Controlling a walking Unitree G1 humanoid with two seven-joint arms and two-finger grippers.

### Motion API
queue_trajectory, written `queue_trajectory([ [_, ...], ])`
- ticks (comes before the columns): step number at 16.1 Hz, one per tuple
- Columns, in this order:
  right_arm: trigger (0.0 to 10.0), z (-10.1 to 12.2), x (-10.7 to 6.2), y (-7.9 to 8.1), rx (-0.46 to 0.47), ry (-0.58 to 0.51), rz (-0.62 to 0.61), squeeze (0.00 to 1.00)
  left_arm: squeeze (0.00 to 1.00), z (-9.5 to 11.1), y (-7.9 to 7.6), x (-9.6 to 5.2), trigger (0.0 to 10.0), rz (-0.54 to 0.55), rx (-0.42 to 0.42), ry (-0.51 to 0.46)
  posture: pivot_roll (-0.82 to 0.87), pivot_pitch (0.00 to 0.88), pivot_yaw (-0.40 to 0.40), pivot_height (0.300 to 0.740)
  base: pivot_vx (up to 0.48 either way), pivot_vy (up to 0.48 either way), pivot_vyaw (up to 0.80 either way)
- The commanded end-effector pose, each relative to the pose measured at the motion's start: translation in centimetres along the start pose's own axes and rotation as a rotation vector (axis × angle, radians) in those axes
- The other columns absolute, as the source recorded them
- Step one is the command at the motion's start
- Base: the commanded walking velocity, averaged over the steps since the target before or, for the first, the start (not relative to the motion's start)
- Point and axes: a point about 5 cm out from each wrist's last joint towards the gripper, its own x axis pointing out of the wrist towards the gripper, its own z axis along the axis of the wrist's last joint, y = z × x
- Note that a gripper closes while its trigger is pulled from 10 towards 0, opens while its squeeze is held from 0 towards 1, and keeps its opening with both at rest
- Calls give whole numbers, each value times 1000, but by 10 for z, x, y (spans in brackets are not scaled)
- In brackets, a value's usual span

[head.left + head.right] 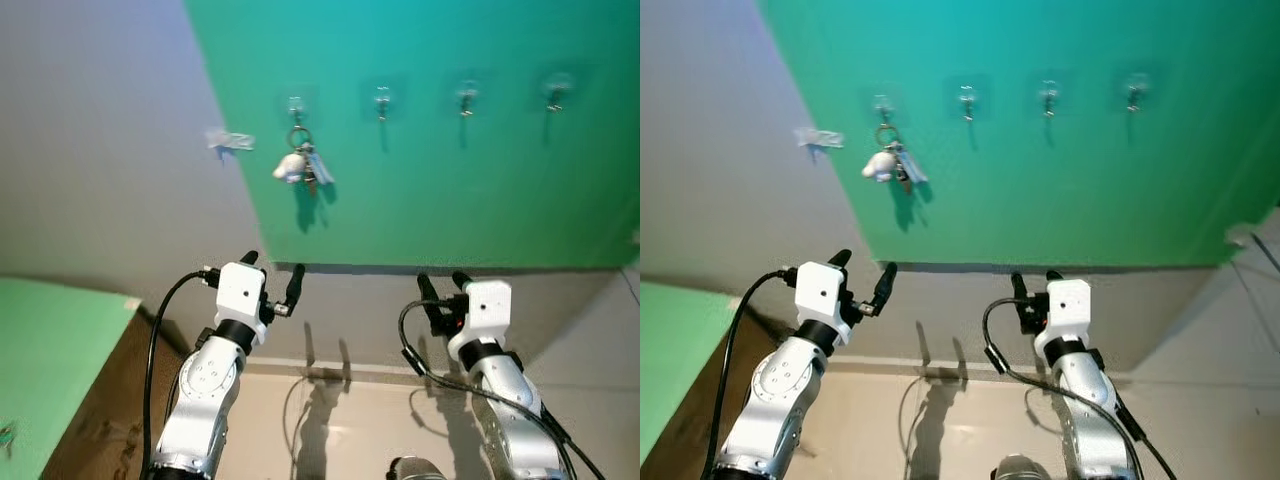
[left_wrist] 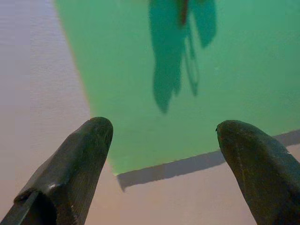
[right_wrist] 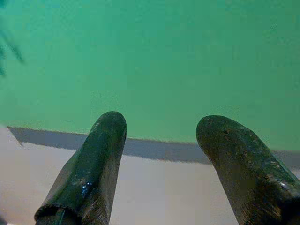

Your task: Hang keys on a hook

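A bunch of keys (image 1: 303,165) with a white fob and a metal ring hangs from the leftmost hook (image 1: 295,104) on the green wall panel (image 1: 450,200). Three more hooks (image 1: 382,99) run to its right with nothing on them. My left gripper (image 1: 272,273) is raised below the keys, well apart from them, open with nothing between its fingers (image 2: 70,173). To the right, my right gripper (image 1: 444,284) is held up at about the same height, open as well, its fingers (image 3: 93,164) pointing at the panel's lower edge.
A bit of white tape (image 1: 229,141) sticks to the grey wall (image 1: 100,150) left of the panel. A green-topped surface with a brown side (image 1: 50,360) stands at the lower left. Pale floor (image 1: 350,420) lies below, with cables hanging from both arms.
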Motion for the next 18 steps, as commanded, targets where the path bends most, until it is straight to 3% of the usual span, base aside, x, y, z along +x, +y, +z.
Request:
queue_trajectory([
  [1, 10000, -4, 0, 4, 19, 21, 15, 0, 0, 1, 7, -1, 10000, 12, 16, 10, -227, 34, 132, 740, 0, 461, 0],
  [12, 10000, -5, 0, 6, 18, 30, 28, 0, 0, 6, 10, 10, 10000, -15, 32, -2, -231, 34, 132, 740, 0, 468, 0],
  [15, 10000, -6, 0, 6, 12, 33, 35, 0, 0, 9, 11, 12, 10000, -18, 43, -14, -231, 34, 133, 740, 0, 84, 0],
  [18, 10000, -6, 0, 9, 5, 40, 56, 0, 0, 4, 9, 13, 10000, -12, 53, 20, -226, 36, 132, 740, 0, 0, 792],
])
